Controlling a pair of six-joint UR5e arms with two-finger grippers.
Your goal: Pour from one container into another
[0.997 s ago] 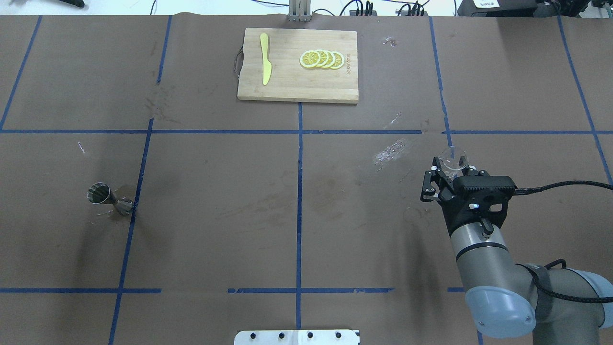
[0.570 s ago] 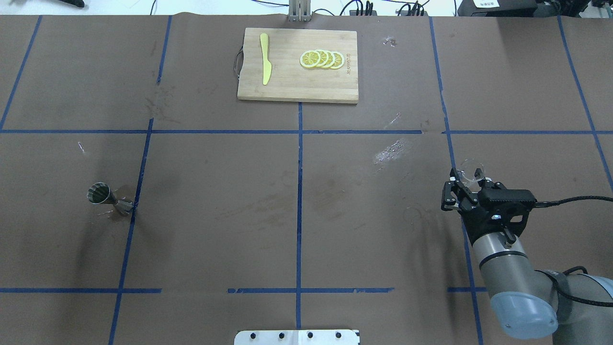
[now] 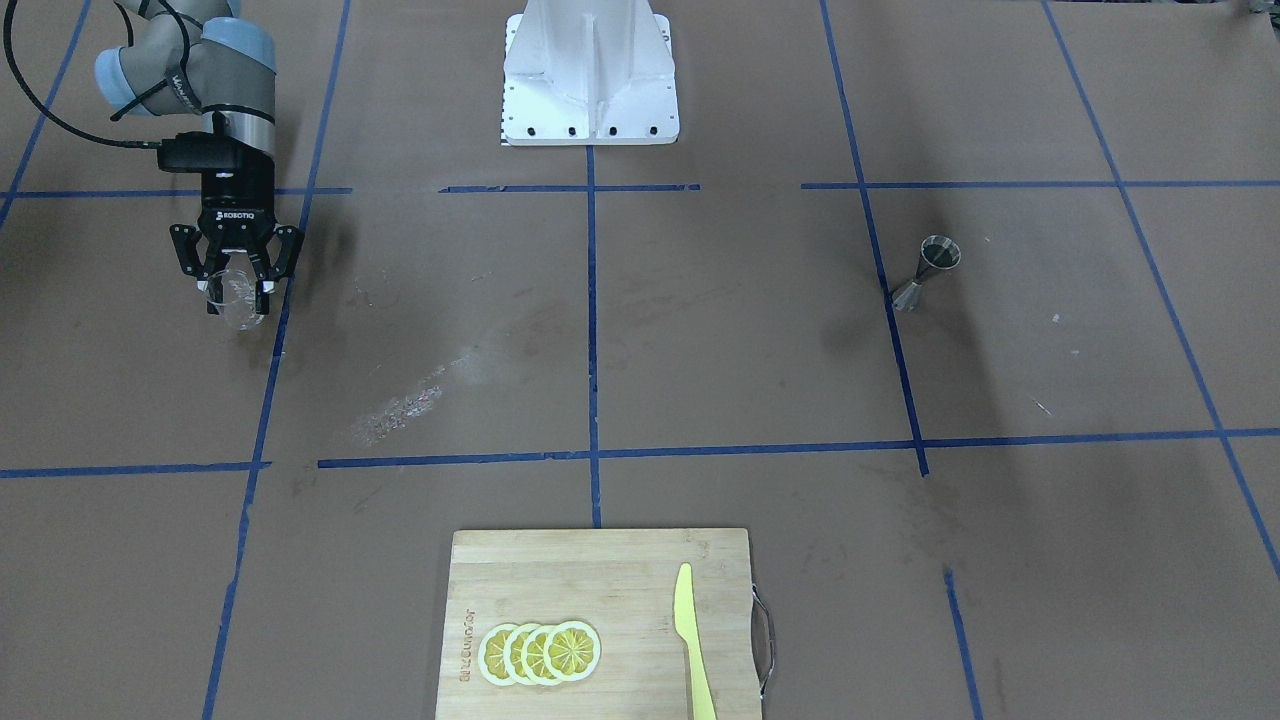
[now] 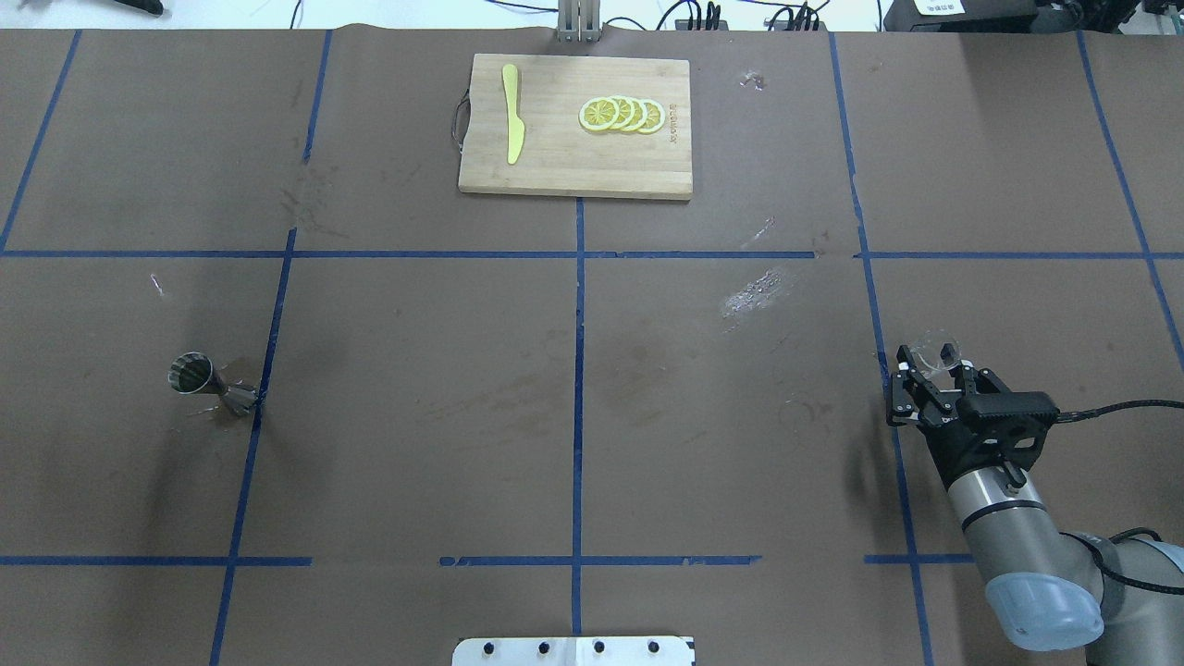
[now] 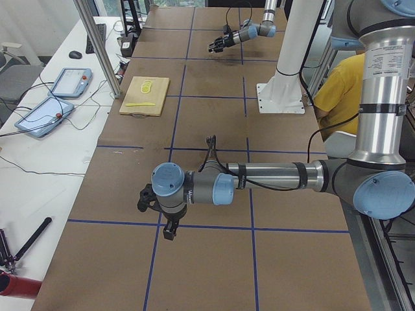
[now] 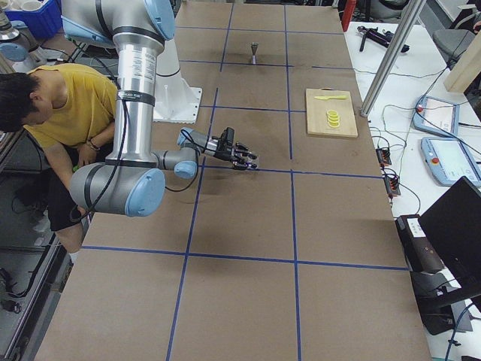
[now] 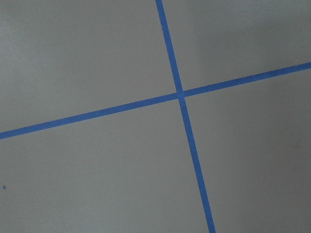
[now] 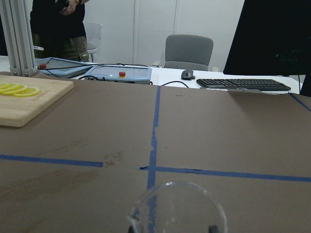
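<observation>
The container to pour from, a clear glass cup (image 4: 925, 348), is held just above the table at the right, with my right gripper (image 4: 930, 365) shut on it. From the front the cup (image 3: 236, 298) hangs between the black fingers of that gripper (image 3: 235, 282). Its rim (image 8: 177, 206) fills the bottom of the right wrist view. The silver jigger (image 4: 211, 385) stands far off on the left side, by a blue tape line, and also shows as the jigger (image 3: 926, 271) from the front. My left gripper (image 5: 155, 212) shows only from the left end; it is open.
A wooden cutting board (image 4: 573, 166) at the far middle carries lemon slices (image 4: 622, 114) and a yellow knife (image 4: 511, 113). The white base plate (image 4: 573, 651) sits at the near edge. A person in a yellow shirt (image 6: 64, 105) is beside the robot.
My right arm has carried the cup to the right and back toward the robot's side. The jigger has not moved.
</observation>
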